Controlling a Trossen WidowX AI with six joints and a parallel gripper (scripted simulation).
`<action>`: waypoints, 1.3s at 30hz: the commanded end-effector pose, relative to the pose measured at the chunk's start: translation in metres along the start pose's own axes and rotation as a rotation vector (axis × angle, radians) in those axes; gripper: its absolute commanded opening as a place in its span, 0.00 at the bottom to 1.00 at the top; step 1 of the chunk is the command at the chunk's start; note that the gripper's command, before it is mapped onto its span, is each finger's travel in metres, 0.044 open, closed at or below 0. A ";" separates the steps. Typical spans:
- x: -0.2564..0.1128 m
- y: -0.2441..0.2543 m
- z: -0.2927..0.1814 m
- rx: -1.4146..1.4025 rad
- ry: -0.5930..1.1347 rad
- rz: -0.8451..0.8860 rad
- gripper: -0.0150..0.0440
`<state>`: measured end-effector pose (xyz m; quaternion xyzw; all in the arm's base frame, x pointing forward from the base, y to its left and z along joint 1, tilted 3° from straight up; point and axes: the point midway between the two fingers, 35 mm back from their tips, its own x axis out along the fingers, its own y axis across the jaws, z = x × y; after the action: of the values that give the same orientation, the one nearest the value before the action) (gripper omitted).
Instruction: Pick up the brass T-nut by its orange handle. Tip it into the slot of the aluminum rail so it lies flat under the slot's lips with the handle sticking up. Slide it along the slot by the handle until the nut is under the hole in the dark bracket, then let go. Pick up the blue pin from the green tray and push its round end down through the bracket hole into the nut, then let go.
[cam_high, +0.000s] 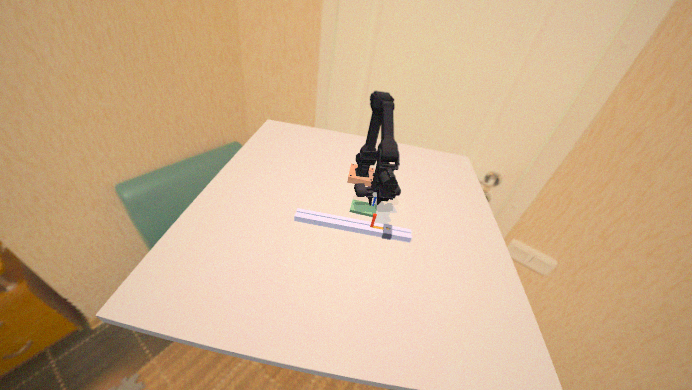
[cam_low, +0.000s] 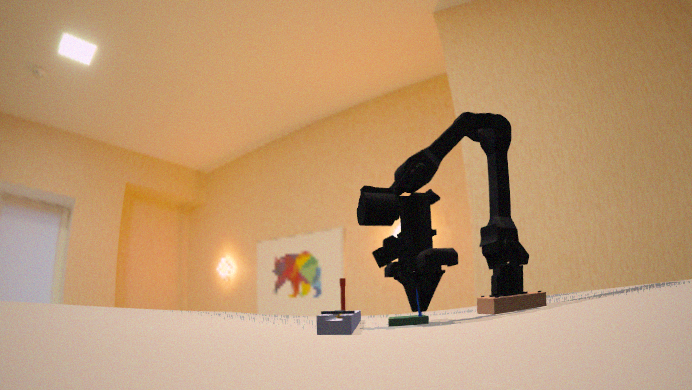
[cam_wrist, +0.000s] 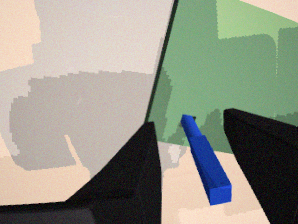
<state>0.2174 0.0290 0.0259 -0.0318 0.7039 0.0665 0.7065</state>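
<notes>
The pale table (cam_high: 300, 300) (cam_low: 200, 355) (cam_wrist: 20, 30) is in a tan room w/ a bright bear pic (cam_low: 297, 275) on the wall. The long rail (cam_high: 330, 220) (cam_low: 336, 327) lies on it w/ the dark bracket (cam_high: 387, 231) (cam_low: 337, 312) on top & the orange handle (cam_high: 373, 220) (cam_low: 342, 294) sticking up near it. The blue pin (cam_high: 374, 200) (cam_low: 419, 312) (cam_wrist: 207, 162) stands in the green tray (cam_high: 357, 207) (cam_low: 400, 321) (cam_wrist: 200, 60), b/w the fingers of the gripper (cam_high: 374, 202) (cam_low: 420, 309) (cam_wrist: 189, 125), which are part-way apart w/ gaps by the pin.

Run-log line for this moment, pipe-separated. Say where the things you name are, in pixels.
pincer (cam_high: 373, 203) (cam_low: 420, 310) (cam_wrist: 189, 125): partly open, around blue pin (cam_high: 374, 201) (cam_low: 419, 303) (cam_wrist: 209, 162) | pin: upright in green tray (cam_high: 362, 212) (cam_low: 400, 321) (cam_wrist: 200, 65) | orange handle (cam_high: 373, 220) (cam_low: 342, 294): upright at rail (cam_high: 330, 220) (cam_low: 334, 327)
</notes>
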 end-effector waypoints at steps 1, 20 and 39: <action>0.000 0.000 0.000 0.003 0.000 -0.003 0.33; -0.007 0.000 0.000 0.003 -0.001 -0.003 0.00; -0.031 0.001 -0.003 0.002 0.006 -0.001 0.00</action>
<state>0.2116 0.0280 0.0493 -0.0316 0.7094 0.0652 0.7011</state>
